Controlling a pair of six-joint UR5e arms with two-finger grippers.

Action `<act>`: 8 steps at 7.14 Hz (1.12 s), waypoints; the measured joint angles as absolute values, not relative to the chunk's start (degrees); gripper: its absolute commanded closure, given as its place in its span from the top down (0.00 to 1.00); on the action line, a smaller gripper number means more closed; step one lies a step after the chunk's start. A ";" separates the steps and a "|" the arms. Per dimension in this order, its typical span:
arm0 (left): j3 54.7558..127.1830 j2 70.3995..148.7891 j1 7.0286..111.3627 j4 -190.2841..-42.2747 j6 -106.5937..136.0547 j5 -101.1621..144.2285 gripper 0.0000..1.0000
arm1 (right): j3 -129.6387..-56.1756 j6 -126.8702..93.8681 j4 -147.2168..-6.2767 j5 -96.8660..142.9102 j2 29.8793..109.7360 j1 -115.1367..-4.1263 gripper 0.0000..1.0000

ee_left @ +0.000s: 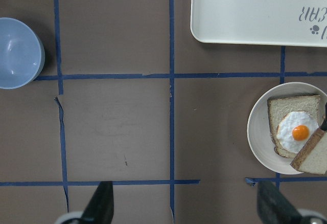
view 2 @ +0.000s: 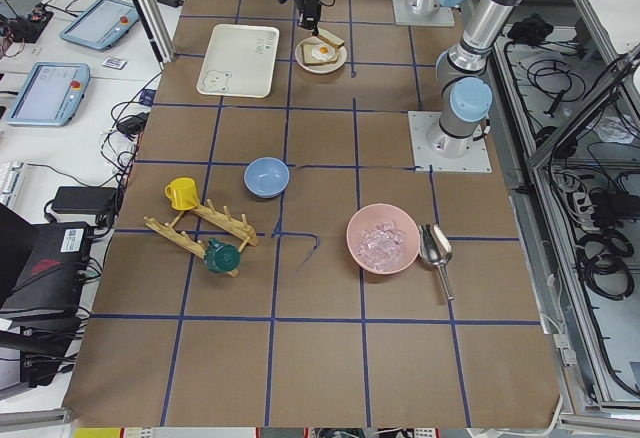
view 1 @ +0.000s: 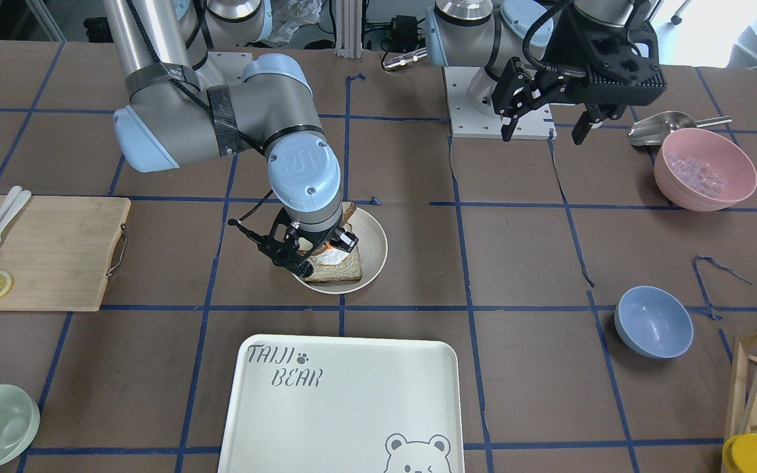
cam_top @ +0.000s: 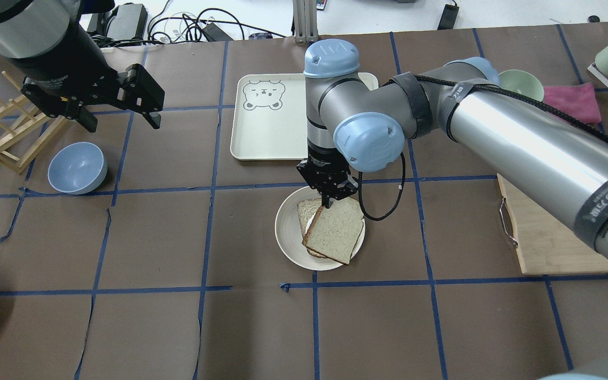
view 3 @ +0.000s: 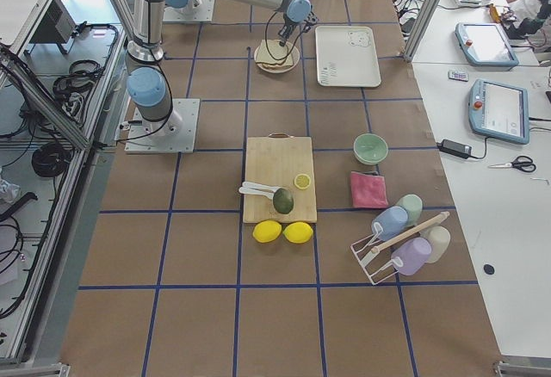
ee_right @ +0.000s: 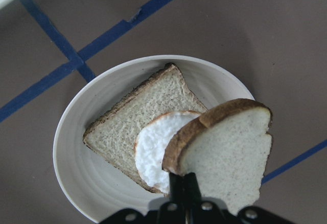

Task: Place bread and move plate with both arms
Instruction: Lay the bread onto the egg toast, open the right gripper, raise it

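Brown-crusted bread [ee_right: 225, 152] held over plate [cam_top: 284, 238]

The right gripper [ee_right: 185, 185] pinches it by one edge, tilted above the egg-topped toast [ee_right: 127, 127] lying on the plate. The left gripper [cam_top: 122, 120] hangs well apart, jaws spread wide, holding nothing.

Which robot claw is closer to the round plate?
The right gripper: it is directly over the plate, holding the bread. The left gripper hangs open, raised and well off to one side.

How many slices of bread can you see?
2. One slice lies flat on the plate, with a fried egg on top. The plain bread is pinched in the right claw, tilted above the egg. No more show anywhere.
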State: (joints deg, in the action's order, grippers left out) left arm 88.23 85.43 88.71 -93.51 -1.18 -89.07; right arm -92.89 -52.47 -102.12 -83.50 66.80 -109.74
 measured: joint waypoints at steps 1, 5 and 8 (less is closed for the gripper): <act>88.55 85.35 88.68 -93.50 -1.17 -89.05 1.00 | -92.88 -53.12 -103.62 -83.47 66.03 -109.79 0.00; 89.37 84.73 88.68 -93.45 -1.37 -89.09 1.00 | -93.04 -53.73 -108.90 -84.39 64.29 -111.48 1.00; 88.83 85.47 88.57 -93.95 -2.09 -89.24 1.00 | -91.76 -43.62 -111.77 -88.12 66.60 -110.04 1.00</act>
